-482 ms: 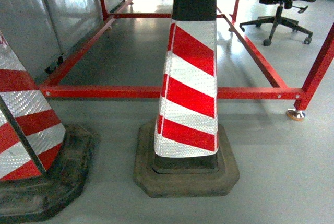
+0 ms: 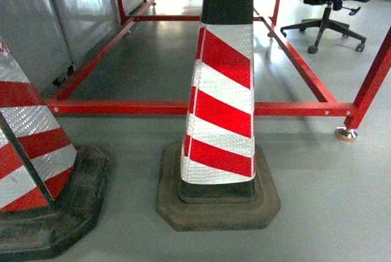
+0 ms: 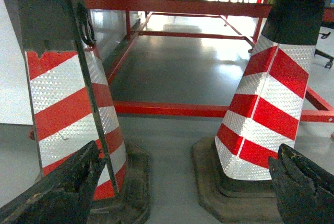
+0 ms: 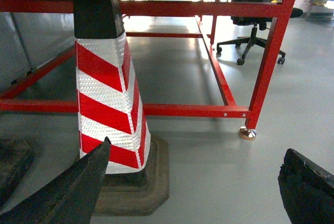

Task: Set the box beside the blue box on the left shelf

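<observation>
Nothing moved since earlier | left pincer (image 3: 182, 192) spread, empty | right pincer (image 4: 193, 187) spread, empty | reflective red-white striped cone (image 2: 221, 103), black rubber base | glossy red steel frame (image 2: 183, 108)

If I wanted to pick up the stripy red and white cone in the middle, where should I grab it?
Probably by the black top with its loop handle, coming straight down from above. The red-and-white striped plastic traffic cone stands upright, its sides slope and look slippery, and its dark rubber base sits wide and flat on the floor.
</observation>
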Motion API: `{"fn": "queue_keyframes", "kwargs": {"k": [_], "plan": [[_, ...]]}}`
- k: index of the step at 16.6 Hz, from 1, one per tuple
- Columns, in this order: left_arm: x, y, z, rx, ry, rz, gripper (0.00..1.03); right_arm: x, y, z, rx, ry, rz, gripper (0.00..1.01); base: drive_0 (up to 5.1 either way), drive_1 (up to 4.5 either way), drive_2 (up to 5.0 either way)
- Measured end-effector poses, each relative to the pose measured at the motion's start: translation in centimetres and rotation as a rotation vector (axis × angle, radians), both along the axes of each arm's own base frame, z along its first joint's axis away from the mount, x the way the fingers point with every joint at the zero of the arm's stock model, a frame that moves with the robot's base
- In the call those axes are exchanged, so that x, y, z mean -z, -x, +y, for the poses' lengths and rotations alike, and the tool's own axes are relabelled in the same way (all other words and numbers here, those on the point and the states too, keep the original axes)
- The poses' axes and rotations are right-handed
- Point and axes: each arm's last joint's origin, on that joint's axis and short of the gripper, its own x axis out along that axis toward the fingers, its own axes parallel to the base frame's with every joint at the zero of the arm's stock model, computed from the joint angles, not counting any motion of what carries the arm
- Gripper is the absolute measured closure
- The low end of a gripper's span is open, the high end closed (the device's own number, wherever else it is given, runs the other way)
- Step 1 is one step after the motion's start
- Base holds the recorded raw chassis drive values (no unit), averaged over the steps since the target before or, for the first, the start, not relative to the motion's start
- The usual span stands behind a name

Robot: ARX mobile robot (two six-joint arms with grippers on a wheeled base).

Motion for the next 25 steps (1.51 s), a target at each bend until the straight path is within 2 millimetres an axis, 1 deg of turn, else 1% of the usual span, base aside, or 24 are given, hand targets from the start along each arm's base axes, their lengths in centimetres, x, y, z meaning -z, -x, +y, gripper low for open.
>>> {"fn": "queue_keyframes", "kwargs": {"k": [25], "plan": [[0.01, 0.00, -0.01, 0.002, -0.010, 0.001, 0.05, 0.01, 0.00, 0.00, 0.001, 0.000, 0.001, 0.03, 0.0, 0.00, 0.0]]}}
